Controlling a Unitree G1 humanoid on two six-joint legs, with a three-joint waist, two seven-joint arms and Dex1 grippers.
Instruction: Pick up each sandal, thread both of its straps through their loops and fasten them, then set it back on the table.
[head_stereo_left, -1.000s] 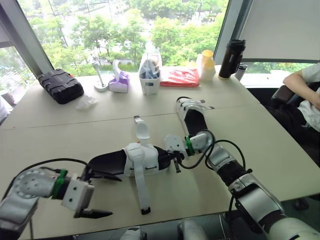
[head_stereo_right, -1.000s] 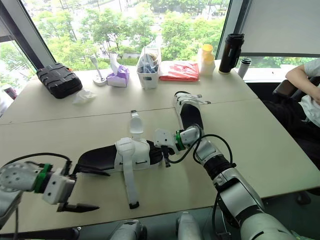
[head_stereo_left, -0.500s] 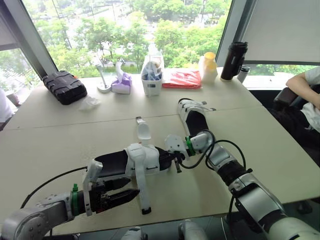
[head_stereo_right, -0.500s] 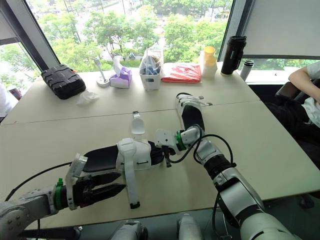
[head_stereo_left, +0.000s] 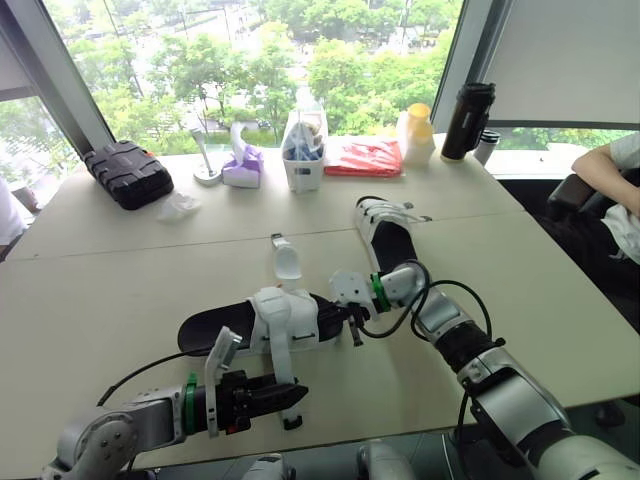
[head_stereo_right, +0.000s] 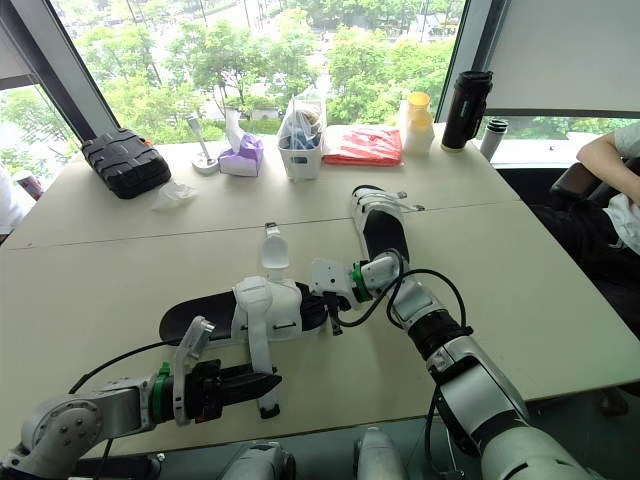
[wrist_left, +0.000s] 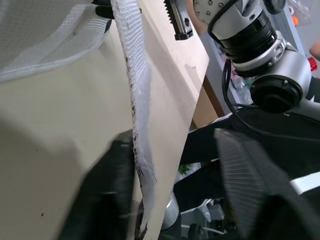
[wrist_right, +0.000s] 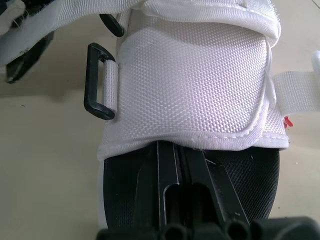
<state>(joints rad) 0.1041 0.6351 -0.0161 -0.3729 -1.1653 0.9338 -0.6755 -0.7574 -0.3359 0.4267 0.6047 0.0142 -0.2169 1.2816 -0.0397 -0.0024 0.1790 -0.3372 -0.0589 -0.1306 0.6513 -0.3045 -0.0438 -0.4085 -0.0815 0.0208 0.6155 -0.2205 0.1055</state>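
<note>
The near sandal (head_stereo_left: 270, 318), a black sole with a white upper, lies across the table's middle. Its long white strap (head_stereo_left: 283, 385) trails toward the front edge. My left gripper (head_stereo_left: 292, 397) sits at the strap's end. In the left wrist view the strap (wrist_left: 136, 100) runs between the parted fingers, against one finger (wrist_left: 112, 195). My right gripper (head_stereo_left: 353, 328) is shut, its tips resting on the sandal's black footbed (wrist_right: 125, 200) just behind the white upper (wrist_right: 192, 85), with a black loop (wrist_right: 97, 82) to one side. The second sandal (head_stereo_left: 385, 235) lies farther back on the right.
Along the far edge stand a black case (head_stereo_left: 128, 172), a tissue box (head_stereo_left: 240, 165), a white bin (head_stereo_left: 302, 150), a red packet (head_stereo_left: 362, 157), a yellow cup (head_stereo_left: 415, 130) and a black flask (head_stereo_left: 465, 120). A person (head_stereo_left: 612, 180) sits at the right.
My left arm swung in from the left front corner to the end of the long strap, and its fingers narrowed around it. The right arm and both sandals stayed put.
</note>
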